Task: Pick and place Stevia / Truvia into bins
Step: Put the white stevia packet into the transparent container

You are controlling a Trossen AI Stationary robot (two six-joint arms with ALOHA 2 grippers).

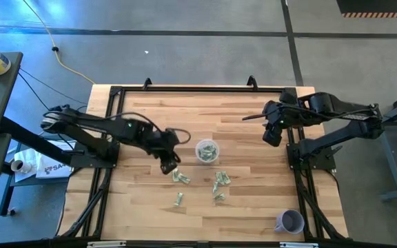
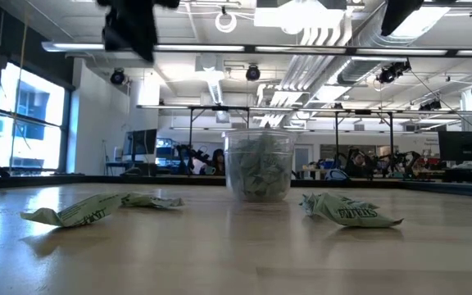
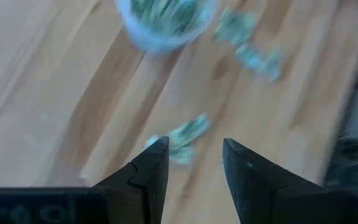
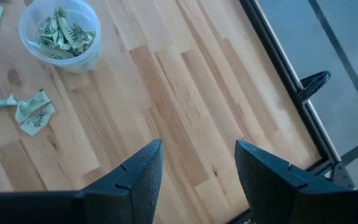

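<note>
The clear cup (image 1: 207, 150) stands mid-table, its base on the wood, with several green-and-white Stevia packets inside it (image 4: 59, 34). More packets lie flat on the wood nearer the front edge (image 1: 180, 177) (image 1: 222, 179) (image 1: 178, 200). My left gripper (image 1: 169, 165) hangs open just left of the cup, above the table. In the left wrist view one crumpled packet (image 3: 182, 137) lies on the wood below and beyond its open fingertips (image 3: 194, 152). My right gripper (image 1: 273, 134) waits open and empty at the far right, high above bare wood (image 4: 197, 152).
An opaque lavender cup (image 1: 290, 222) stands at the near right corner. A black frame (image 1: 116, 93) runs along the table's edges. In the low view the clear cup (image 2: 258, 168) stands between packets on its left (image 2: 88, 211) and right (image 2: 351, 211).
</note>
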